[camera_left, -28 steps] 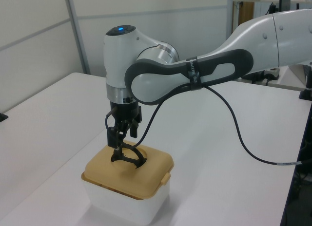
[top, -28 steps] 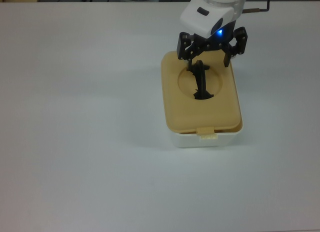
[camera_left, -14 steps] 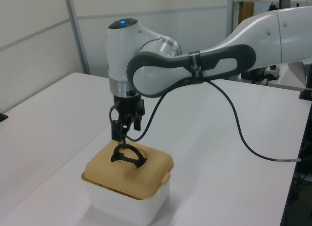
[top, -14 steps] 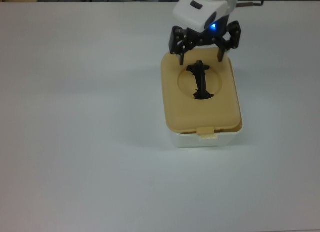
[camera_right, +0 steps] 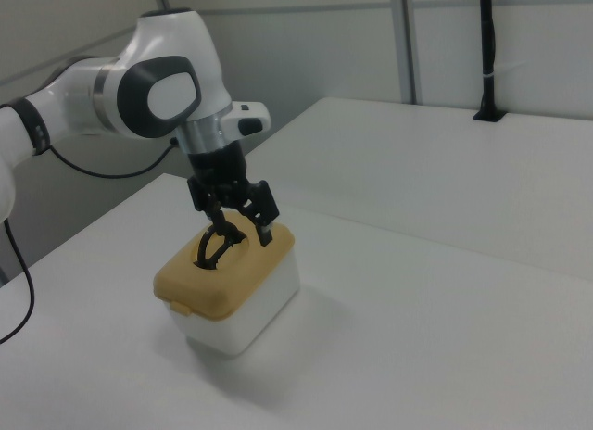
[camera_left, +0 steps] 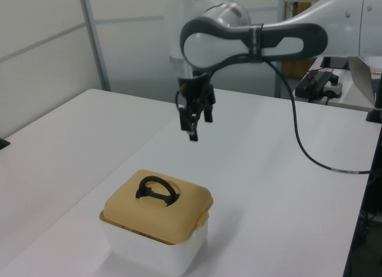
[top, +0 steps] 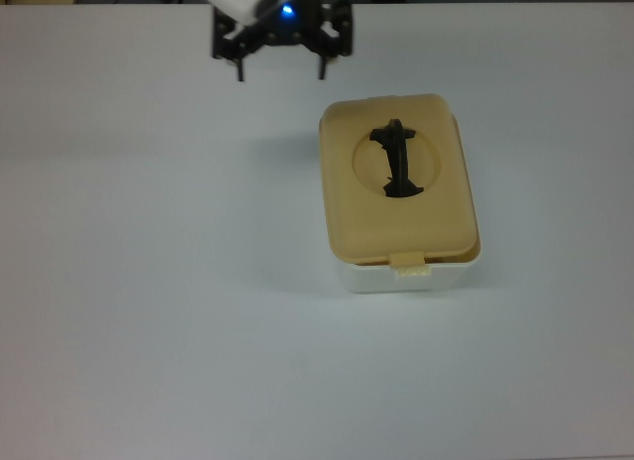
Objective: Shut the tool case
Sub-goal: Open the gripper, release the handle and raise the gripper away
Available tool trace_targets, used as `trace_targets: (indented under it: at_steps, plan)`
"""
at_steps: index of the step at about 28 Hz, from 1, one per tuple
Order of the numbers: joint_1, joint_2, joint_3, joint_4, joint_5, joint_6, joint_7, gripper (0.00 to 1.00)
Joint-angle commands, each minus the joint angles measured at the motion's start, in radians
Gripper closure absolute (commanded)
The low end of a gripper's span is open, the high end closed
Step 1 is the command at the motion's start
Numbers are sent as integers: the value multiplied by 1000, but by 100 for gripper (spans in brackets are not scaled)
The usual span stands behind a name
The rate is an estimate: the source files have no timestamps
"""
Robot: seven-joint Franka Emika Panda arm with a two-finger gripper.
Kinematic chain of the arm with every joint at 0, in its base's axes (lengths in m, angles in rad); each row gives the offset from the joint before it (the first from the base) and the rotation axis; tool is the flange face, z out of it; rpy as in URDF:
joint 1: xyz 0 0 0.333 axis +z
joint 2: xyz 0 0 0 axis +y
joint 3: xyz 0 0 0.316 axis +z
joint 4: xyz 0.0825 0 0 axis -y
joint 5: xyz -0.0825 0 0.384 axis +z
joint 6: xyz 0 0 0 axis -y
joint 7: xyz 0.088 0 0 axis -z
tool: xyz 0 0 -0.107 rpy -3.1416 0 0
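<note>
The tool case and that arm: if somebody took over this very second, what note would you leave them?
Gripper: open, empty, in the air off the case toward the top view's upper left.
Tool case: on the white table, tan lid sitting on top, black handle standing up in its round recess.
Done: lid is on.
Left: the front clip tab may not be latched; I cannot tell, so check it.

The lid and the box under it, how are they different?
The lid is tan; the box is white. The lid has a round dip with a black handle in it; the box has plain smooth sides. The lid sits on top; the box rests on the table. Both have rounded corners.
</note>
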Motion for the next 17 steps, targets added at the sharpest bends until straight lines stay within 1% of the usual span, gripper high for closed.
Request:
trace_targets:
  at_steps: [1, 9, 15, 17]
  plan:
    - [7, -25, -59, -1, 18, -30, -43, 0]
    - [4, -35, -113, -1, 5, -27, -74, 0]
    - [4, -38, -111, 12, -31, -24, -74, 0]
    - [4, -38, -111, 12, -34, -21, -74, 0]
